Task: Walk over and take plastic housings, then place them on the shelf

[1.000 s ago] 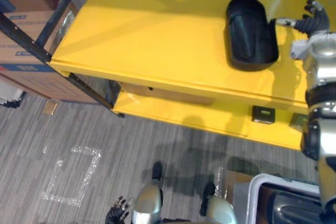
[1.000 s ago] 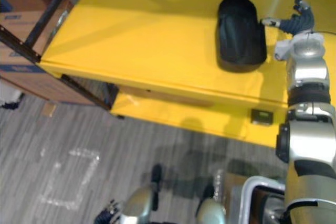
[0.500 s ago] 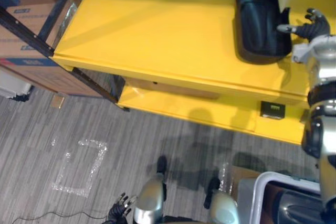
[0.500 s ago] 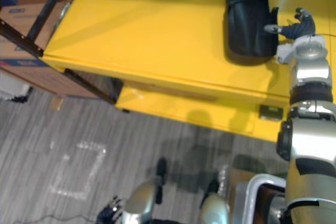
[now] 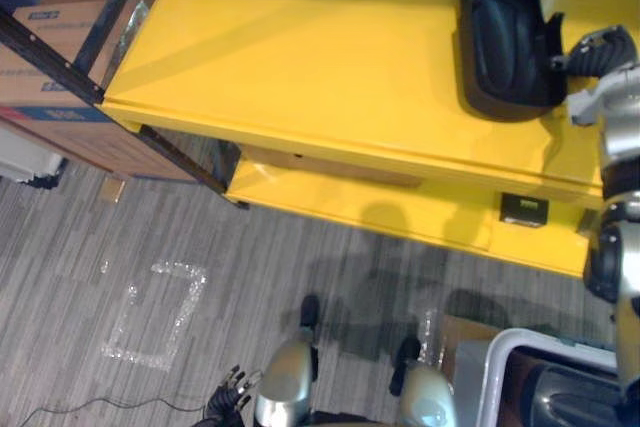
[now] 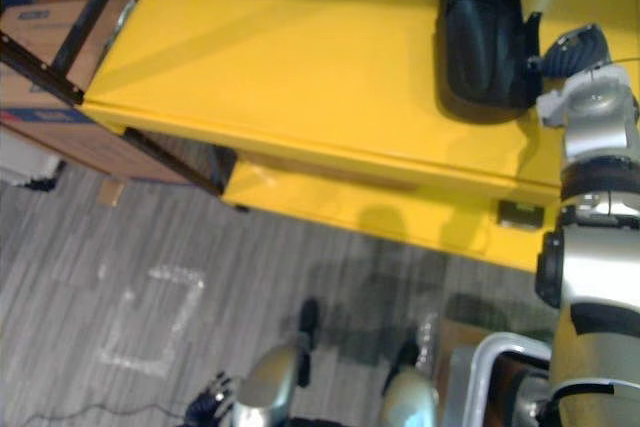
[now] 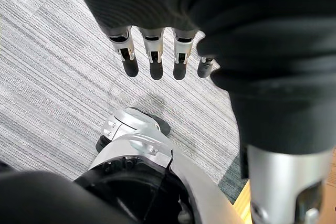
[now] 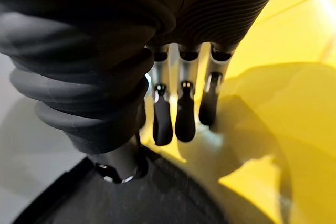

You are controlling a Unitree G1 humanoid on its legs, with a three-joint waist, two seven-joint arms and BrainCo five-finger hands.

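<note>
Plastic housing (image 5: 505, 37), black and curved, lay on the top level of the yellow shelf (image 5: 300, 57), up toward the far right corner with its long side running from the far edge toward the front edge. The right hand (image 5: 600, 50) was right beside it at the shelf's right end, up against the housing's right rim. In the right wrist view its fingers (image 8: 184, 114) hung loose and fairly straight over the yellow top, not wrapped around anything, while the thumb pointed down at the black shell; whether it actually touched could not be told. Nothing was gripped there, and the housing rested on the shelf under its own weight. The left hand (image 5: 228, 399) hung low over the grey striped floor, well apart from the shelf. The left wrist view showed its fingers (image 7: 153, 59) relaxed and spread, holding nothing. On the lower level of the shelf, near its right end and close to the front edge, sat a small dark box (image 5: 524, 209). Past the shelf's left end stood a black frame post (image 5: 110, 12) with cardboard boxes (image 5: 40, 57) behind it. A square of clear tape (image 5: 150, 312) marked the floor in front of the shelf's left half.
</note>
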